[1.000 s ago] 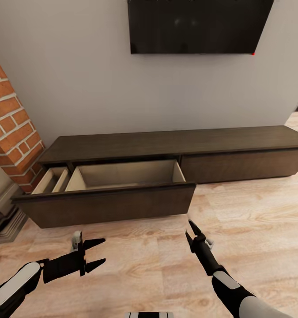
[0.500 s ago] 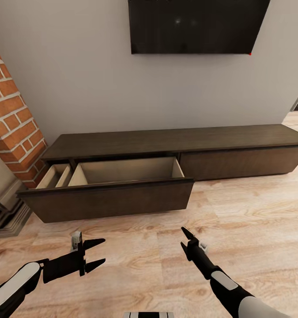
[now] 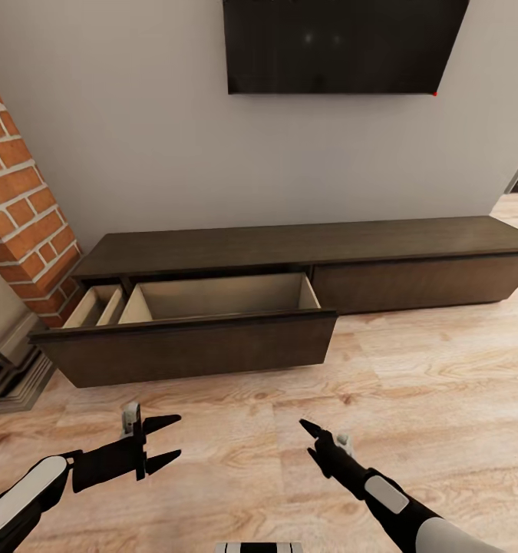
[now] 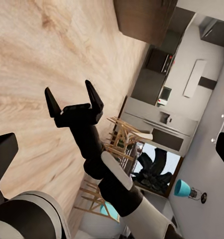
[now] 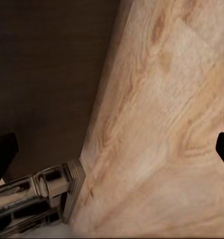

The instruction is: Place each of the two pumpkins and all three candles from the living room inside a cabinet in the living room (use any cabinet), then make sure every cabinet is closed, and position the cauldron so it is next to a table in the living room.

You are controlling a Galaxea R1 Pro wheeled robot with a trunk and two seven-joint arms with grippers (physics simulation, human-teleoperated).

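Observation:
The long, low dark-brown cabinet [image 3: 305, 244] stands against the wall. Its left drawer [image 3: 189, 349] is pulled out, and the beige inside shows nothing in it. The right drawer front [image 3: 423, 280] is closed. My left gripper [image 3: 169, 439] hovers open and empty over the floor in front of the drawer. To its right, my right gripper [image 3: 311, 432] is also low over the floor. In the left wrist view the right gripper [image 4: 72, 97] stands open with nothing held. The pumpkins, candles, cauldron and table are out of view.
A dark TV [image 3: 343, 46] hangs above the cabinet. A brick column [image 3: 21, 207] and a stepped hearth base [image 3: 5, 369] stand left of the open drawer. Light wood floor [image 3: 443, 384] spreads to the right. Dining chairs [image 4: 123, 139] and a kitchen lie farther off.
The view shifted slightly at first. My right gripper has drawn back toward me and to the left, sinking lower. The left gripper and the drawer have stayed put.

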